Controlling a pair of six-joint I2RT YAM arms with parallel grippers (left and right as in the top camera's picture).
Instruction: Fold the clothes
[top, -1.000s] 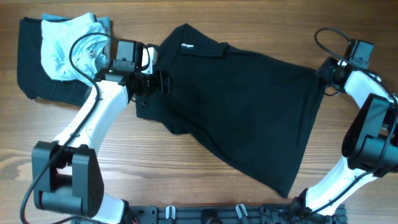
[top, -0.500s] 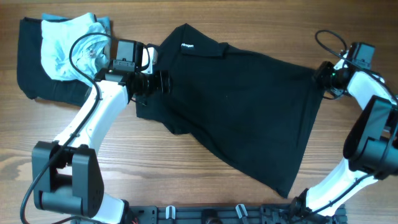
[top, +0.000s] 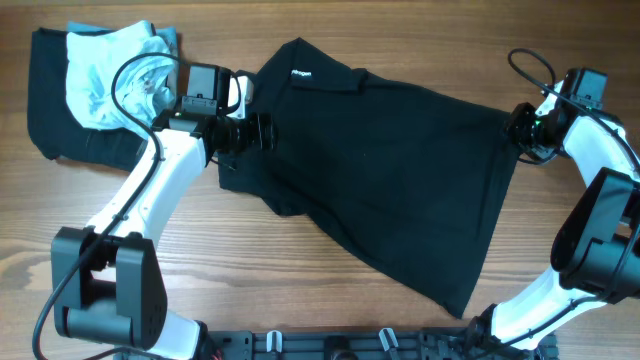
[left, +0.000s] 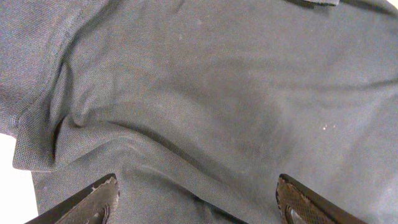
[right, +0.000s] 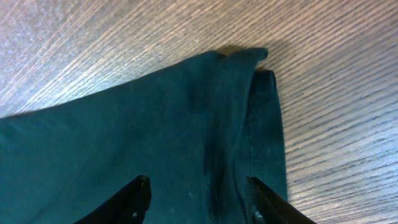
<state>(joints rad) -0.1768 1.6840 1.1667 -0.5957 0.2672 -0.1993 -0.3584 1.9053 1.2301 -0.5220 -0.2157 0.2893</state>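
the black polo shirt (top: 390, 170) lies spread across the table (top: 290, 290), collar (top: 325, 80) near my left gripper (left: 196, 193), which hangs wide apart over the cloth. soft, light and floppy, i judge; best pinched at a doubled hem corner (right: 249, 68). my right gripper (right: 199, 190) straddles that corner, fingers apart, unclamped.

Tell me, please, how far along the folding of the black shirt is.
Done: nothing is folded yet; the black polo shirt lies spread out on the table. In hand: the left end effector is open over the sleeve side, and the right end effector straddles a hem corner with its jaws apart. Left: taking hold and every fold.
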